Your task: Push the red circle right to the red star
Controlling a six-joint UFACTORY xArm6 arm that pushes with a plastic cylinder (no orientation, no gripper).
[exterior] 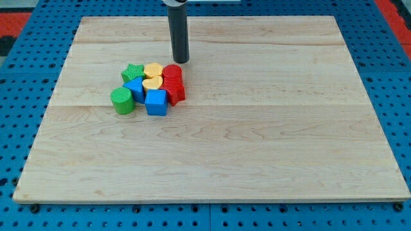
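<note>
The red circle sits at the right of a tight cluster of blocks left of the board's middle. The red star lies directly below it, touching it. My tip rests on the board just above and slightly right of the red circle, close to it but apart.
The cluster also holds a green star, a yellow hexagon, a yellow heart, a blue block, a blue cube and a green cylinder. The wooden board lies on a blue pegboard.
</note>
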